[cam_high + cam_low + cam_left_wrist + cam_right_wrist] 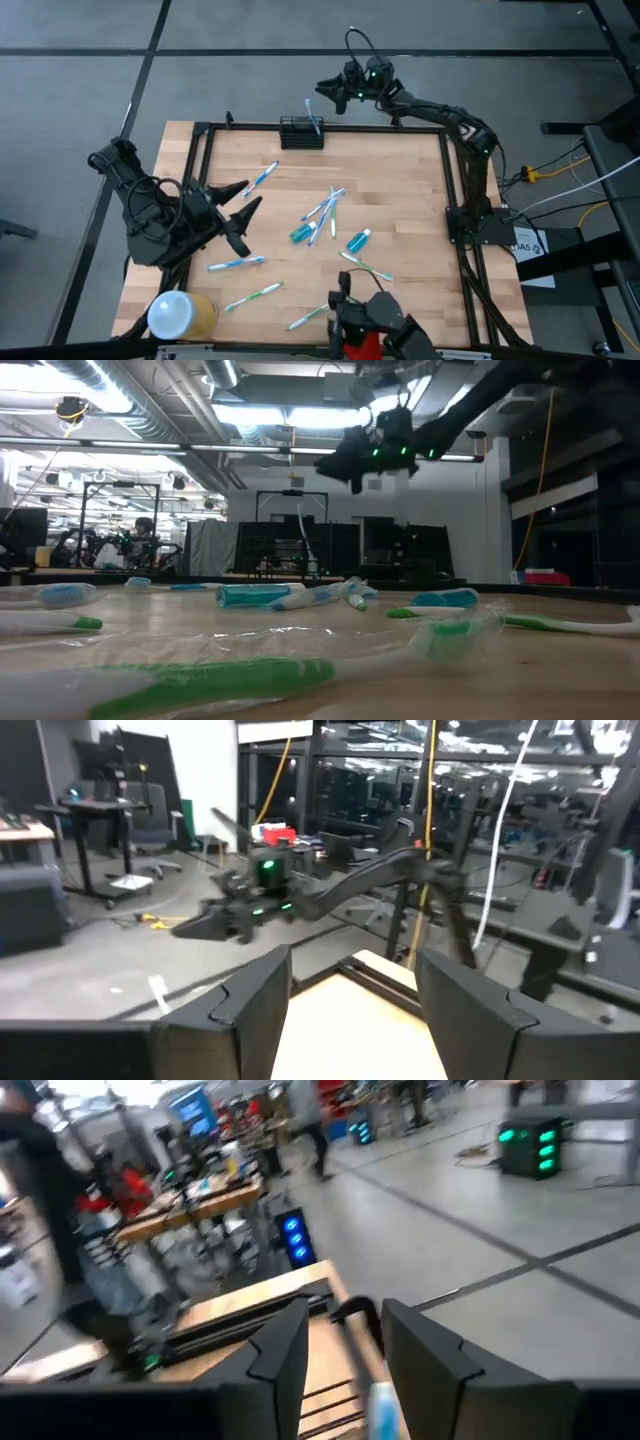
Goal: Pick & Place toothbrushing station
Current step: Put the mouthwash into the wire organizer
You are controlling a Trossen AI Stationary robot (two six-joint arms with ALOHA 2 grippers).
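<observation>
1. Nearest the front edge of the table (400, 170) we see the white-and-yellow cylinder (180, 314) lying at the left corner, with green toothbrushes (252, 296) scattered close by.

2. A little farther in, our left hand (240, 210) hovers over the table's left side with its fingers spread wide and nothing between them.

3. In the middle of the table lie more loose toothbrushes (322, 210), blue and green, and two small teal tubes (358, 240). We judge all of these are yet to be placed, so most of the task is left.

4. At the far edge stands the toothbrushing station (301, 132), a small black slotted rack. One blue-handled toothbrush (313, 115) stands upright in it, so we count one item as done.

5. Farthest out, our right hand (326, 92) hangs just beyond the station, past the table's far edge and slightly to its right, raised above it. Its fingers stand partly apart and hold nothing; the toothbrush in the rack is just beside them.
</observation>
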